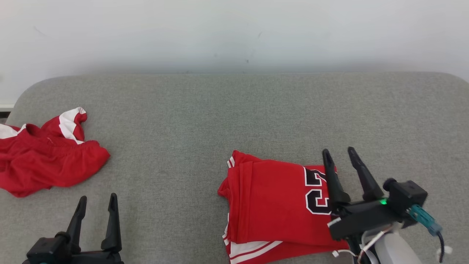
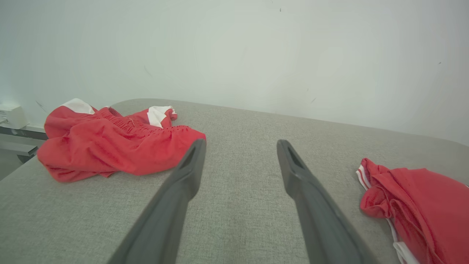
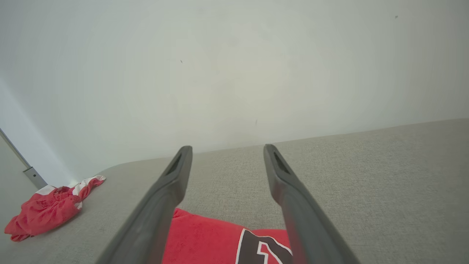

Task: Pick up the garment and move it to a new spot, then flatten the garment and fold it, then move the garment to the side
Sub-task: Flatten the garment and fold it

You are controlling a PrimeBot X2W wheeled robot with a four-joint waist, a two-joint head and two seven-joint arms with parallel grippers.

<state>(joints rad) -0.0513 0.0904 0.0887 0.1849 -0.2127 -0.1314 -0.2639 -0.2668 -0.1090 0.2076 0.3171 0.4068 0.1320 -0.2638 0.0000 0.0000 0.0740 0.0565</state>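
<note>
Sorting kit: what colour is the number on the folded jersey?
The number is black, outlined white; head view.

Jersey (image 1: 274, 198) number partly behind jaws of right gripper (image 1: 339, 151); hem cut off below; shorts (image 1: 47, 161) clipped left.

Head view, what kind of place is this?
Likely an indoor garment-folding test setup: a grey fabric-padded surface against a bare white wall, holding a folded red jersey and a crumpled red garment.
</note>
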